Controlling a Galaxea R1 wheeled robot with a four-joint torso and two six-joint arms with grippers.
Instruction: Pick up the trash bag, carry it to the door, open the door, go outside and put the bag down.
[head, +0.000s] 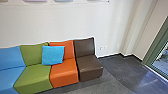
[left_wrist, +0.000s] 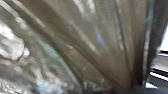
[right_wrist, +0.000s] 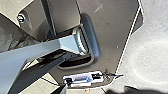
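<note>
Several trash bag (left_wrist: 82, 42) folds converge; long axis and jaws' state I can't tell.

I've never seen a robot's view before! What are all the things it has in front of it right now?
seats: four in a row, blue, green, orange and brown, along the wall
cushion: one, bright blue, across the green and orange seats
wall: one behind the seats, off-white
wall panels: several, pastel, cut off by the head view's top edge
floor: dark grey, beyond the brown seat
frame with glass: one, green, far right
trash bag: one, brownish, see-through, close to the left wrist camera
robot's plate: one, dark, below its right wrist camera
robot's jointed bar: one, grey, beside the plate
</note>
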